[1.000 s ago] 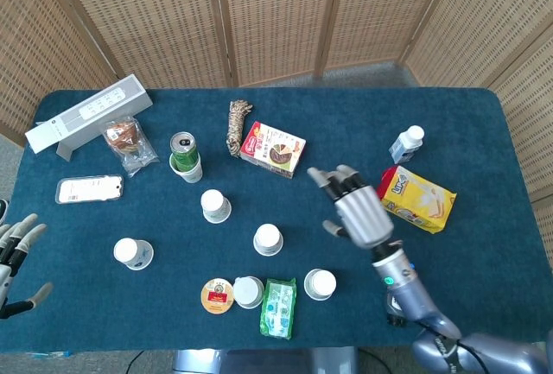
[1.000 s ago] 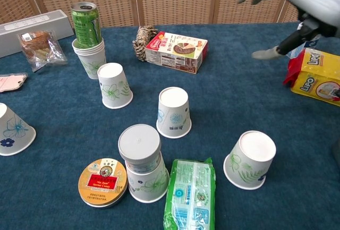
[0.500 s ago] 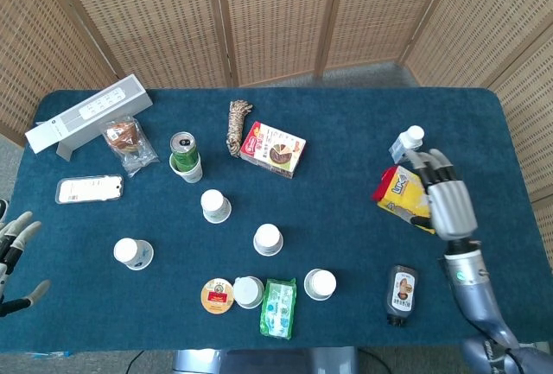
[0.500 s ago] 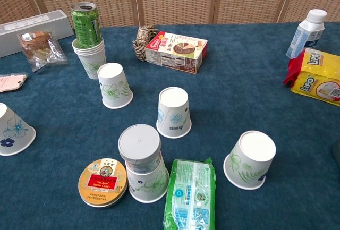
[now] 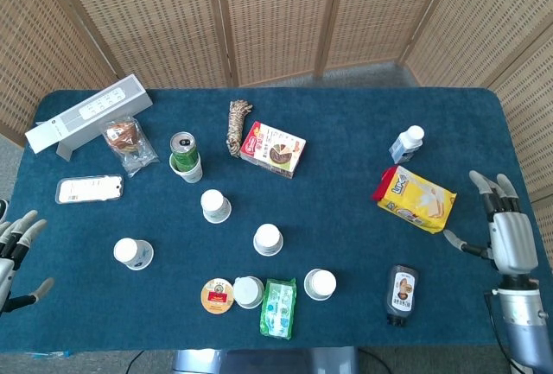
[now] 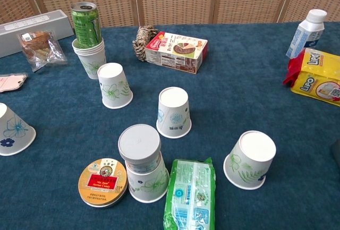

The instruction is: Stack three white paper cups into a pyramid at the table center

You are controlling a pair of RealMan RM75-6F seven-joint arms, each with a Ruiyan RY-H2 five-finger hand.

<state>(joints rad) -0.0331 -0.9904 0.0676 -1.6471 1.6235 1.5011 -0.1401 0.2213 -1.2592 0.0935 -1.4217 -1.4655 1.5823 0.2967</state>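
Fingers spread on both hands, holding nothing: left hand (image 5: 15, 249) over the table's left edge, right hand (image 5: 508, 229) near its right edge. Blue cloth table (image 5: 346, 210) carries the upside-down white paper cups, none stacked: front-right cup (image 6: 249, 159) beside the green snack packet (image 6: 191, 194), centre cup (image 6: 173, 111), left-centre cup (image 6: 115, 85) behind it, far-left cup (image 6: 11, 124) apart. Farther back, green can (image 6: 86, 24) sits in a cup stack.

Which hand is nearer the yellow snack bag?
Right. The right hand hangs just right of the yellow snack bag, not touching; the left hand is at the table's far left edge.
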